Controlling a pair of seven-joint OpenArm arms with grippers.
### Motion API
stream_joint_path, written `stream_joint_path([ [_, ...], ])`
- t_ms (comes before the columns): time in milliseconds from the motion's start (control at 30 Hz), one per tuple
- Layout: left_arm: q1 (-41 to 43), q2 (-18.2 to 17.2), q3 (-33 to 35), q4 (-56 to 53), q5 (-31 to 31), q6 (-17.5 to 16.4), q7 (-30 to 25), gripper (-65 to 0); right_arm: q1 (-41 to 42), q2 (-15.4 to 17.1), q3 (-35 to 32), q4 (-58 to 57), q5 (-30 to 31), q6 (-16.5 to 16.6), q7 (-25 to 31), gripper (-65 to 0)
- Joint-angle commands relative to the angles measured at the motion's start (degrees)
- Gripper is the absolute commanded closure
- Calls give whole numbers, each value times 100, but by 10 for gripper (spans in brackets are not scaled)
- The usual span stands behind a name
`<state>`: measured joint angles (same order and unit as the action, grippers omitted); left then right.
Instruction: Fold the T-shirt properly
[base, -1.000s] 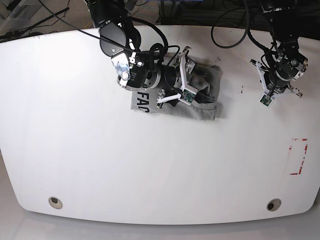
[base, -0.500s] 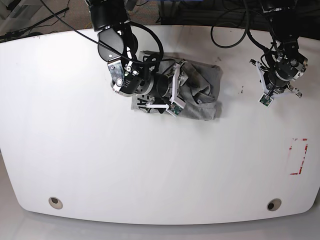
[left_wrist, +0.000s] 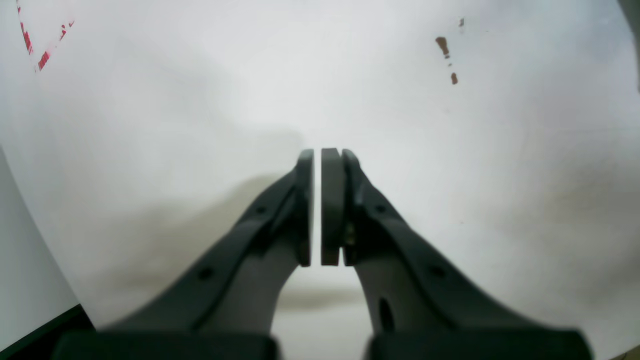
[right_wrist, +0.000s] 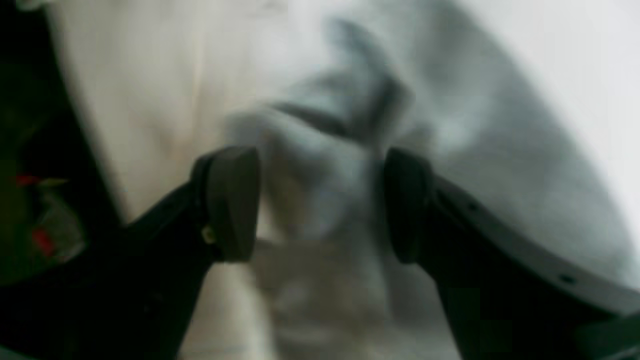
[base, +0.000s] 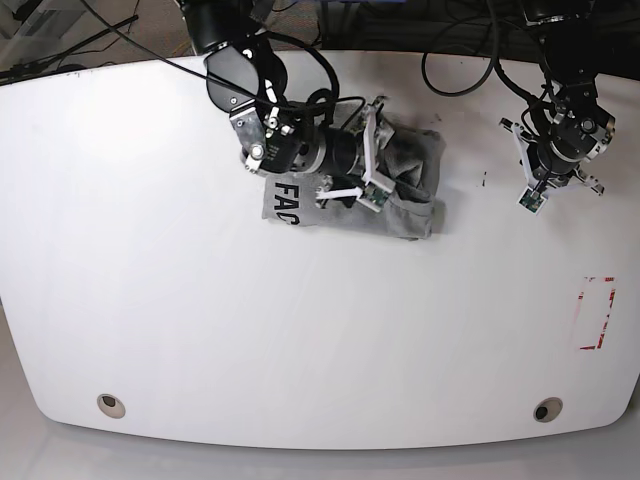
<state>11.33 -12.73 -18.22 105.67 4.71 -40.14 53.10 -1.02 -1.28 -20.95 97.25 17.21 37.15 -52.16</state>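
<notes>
The grey T-shirt (base: 412, 196) lies bunched and partly folded at the back middle of the white table (base: 250, 330), with dark letters "FAC" (base: 287, 195) showing at its left end. My right gripper (base: 388, 162) is over the shirt's middle. In the right wrist view this gripper (right_wrist: 320, 205) is open, with blurred, rumpled grey cloth (right_wrist: 350, 150) between and beyond its dark pads (right_wrist: 232, 200). My left gripper (base: 556, 158) hovers over bare table to the right of the shirt. In the left wrist view it (left_wrist: 317, 205) is shut and empty, with only a thin slit between the pads.
A red tape outline (base: 598, 312) marks the table's right side and also shows in the left wrist view (left_wrist: 45, 55). Small brown specks (left_wrist: 442, 45) lie on the table between shirt and left gripper. Two round holes (base: 110, 404) (base: 546, 409) sit near the front edge.
My right gripper swung left over the lettering, then back right over the shirt's middle, uncovering "FAC" again. The cloth's folds have not shifted. The left arm has not moved.
</notes>
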Motion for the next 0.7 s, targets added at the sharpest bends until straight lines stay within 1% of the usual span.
stream_joint_path([
  [0,-56,-67,-20,84,-1,14,-66,-6,88,-35,-54,204,103,0,148,-379],
  [367,-56,-67,-20,75,-1,14,-66,-6,-26,-35,-221,204,50,-18,157,-377],
  [433,-65,-67,-20,75,-1,14,-66,-6,-26,-17,-301,204,50,-18,157,-361],
  [567,-65,-67,-20,75,-1,14,-66,-6,-26,36,-292,125,50,-27,174,-205],
  [600,-65,-67,-20,75,-1,14,-66,-6,-8,36,-292,37,50,-27,183,-149],
  [667,-65,-67,-20,75,-1,14,-66,-6,18,36,-292,-59,41,-27,183,-76],
])
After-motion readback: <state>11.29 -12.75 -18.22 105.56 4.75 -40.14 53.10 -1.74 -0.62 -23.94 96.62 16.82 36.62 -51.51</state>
